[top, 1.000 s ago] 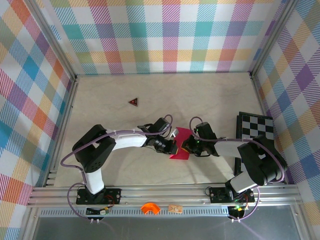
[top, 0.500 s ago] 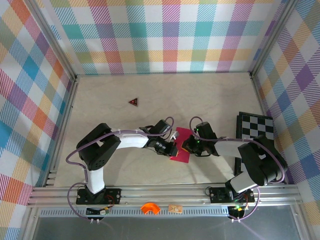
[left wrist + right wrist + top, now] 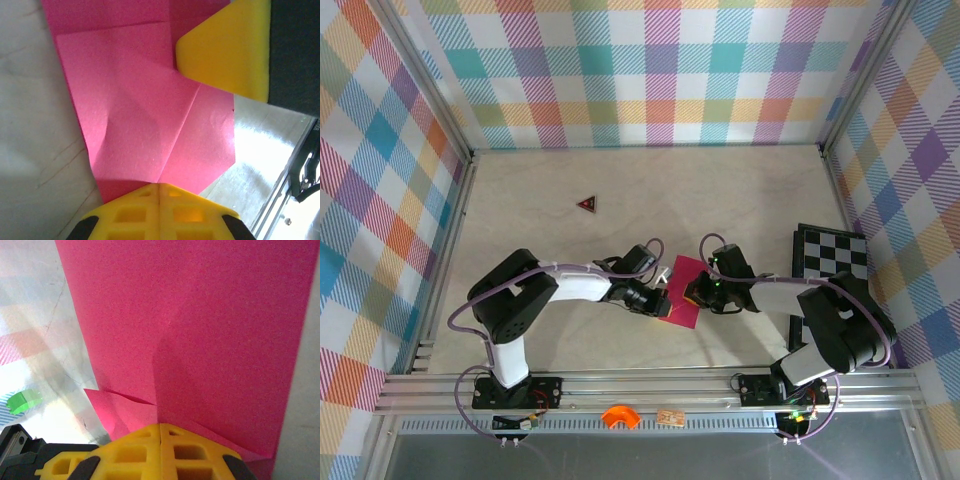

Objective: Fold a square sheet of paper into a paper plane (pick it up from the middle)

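Pink paper [image 3: 681, 291], creased, is held at the middle of the desk [image 3: 740, 200], pinched from either side by the left tool [image 3: 159, 186] and right tool [image 3: 160, 426]. Edges should be aligned before the crease is pressed.

Pale table [image 3: 740, 190] w/ dark red triangle [image 3: 586, 204], checkerboard [image 3: 832, 255] at R edge, pink paper [image 3: 682, 292] prob. resting mid-front

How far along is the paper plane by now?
Partway, I'd say. Done: the pink paper already carries several creases and overlapping layers. In hand: the left gripper and right gripper each pinch an edge. Left: no pointed dart with wings yet.
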Robot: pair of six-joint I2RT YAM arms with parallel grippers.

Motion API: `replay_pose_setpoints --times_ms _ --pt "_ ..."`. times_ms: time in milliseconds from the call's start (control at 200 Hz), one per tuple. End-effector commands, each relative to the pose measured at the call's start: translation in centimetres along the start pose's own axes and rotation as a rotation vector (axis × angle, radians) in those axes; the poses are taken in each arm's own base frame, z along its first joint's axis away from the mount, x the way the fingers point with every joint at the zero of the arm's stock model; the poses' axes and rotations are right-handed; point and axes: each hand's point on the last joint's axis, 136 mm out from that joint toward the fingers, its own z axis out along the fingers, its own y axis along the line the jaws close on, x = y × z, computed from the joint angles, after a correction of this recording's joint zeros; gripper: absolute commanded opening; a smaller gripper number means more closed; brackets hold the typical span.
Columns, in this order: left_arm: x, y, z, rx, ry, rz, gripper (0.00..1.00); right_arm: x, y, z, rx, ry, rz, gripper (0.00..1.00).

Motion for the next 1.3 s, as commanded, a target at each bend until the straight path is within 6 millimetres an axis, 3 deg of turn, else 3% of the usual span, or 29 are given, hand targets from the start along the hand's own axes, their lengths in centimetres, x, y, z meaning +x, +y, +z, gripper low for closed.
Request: replay_pose_setpoints --times_ms 0,365,600,800,995,1295 --pt "4.4 3.1 -0.6 -0.104 0.128 -0.066 0.06 0.9 -4.5 -0.3 0.157 0.007 0.059 0.05" --pt "5.0 3.6 -2.7 -0.145 0.087 -0.056 0.06 0.8 -4.4 -0.1 0.148 0.009 0.053 0.05" --pt "0.8 -0.6 -4.7 -0.042 -0.055 -0.008 0.06 0.8 -4.2 -0.2 0.141 0.006 0.040 0.05" --pt "-2.0 -2.0 -2.4 0.022 -0.034 -0.002 0.05 0.6 -3.9 -0.3 0.130 0.006 0.033 0.05" --pt "-1.9 -0.3 0.1 -0.004 0.020 -0.022 0.05 0.4 -2.9 -0.4 0.096 0.001 0.019 0.06" --pt "2.0 4.0 1.1 -0.123 0.080 -0.106 0.01 -0.6 2.1 -2.1 -0.062 -0.035 -0.043 0.11"
